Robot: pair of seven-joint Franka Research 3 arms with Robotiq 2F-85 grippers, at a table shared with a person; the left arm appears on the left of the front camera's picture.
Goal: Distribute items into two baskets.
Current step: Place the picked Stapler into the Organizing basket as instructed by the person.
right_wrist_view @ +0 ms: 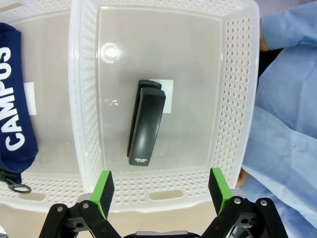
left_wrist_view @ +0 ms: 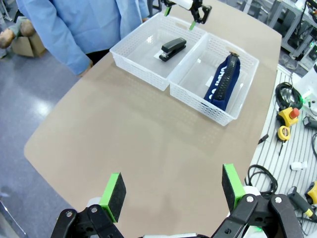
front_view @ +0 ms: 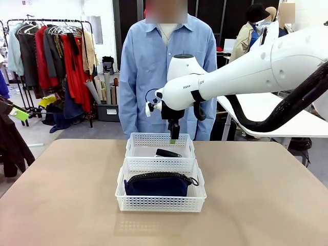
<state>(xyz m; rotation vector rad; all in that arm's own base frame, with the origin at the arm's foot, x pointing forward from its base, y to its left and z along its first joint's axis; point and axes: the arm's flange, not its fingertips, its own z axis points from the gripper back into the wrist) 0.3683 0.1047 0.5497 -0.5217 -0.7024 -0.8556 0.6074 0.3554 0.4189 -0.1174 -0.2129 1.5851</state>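
Two white lattice baskets stand end to end at the table's middle. In the far basket (front_view: 134, 144) lies a black stapler (front_view: 168, 153). The near, wider basket (front_view: 160, 203) holds a navy zippered pouch (front_view: 158, 184). My right gripper (front_view: 173, 137) hangs open just above the far basket. Seen from its wrist, the gripper (right_wrist_view: 162, 186) is empty, with the stapler (right_wrist_view: 146, 124) flat on the basket floor below and the pouch (right_wrist_view: 15, 114) in the neighbouring basket (right_wrist_view: 44, 191). My left gripper (left_wrist_view: 172, 191) is open and empty, high above the table's side, far from both baskets (left_wrist_view: 138, 64) (left_wrist_view: 198, 101).
A person in a light blue shirt (front_view: 166, 61) stands at the far edge, right behind the baskets. The tan tabletop (front_view: 61, 195) is bare around the baskets. Cables and tools (left_wrist_view: 292, 114) lie beside the table's edge. A clothes rack (front_view: 51, 56) stands far left.
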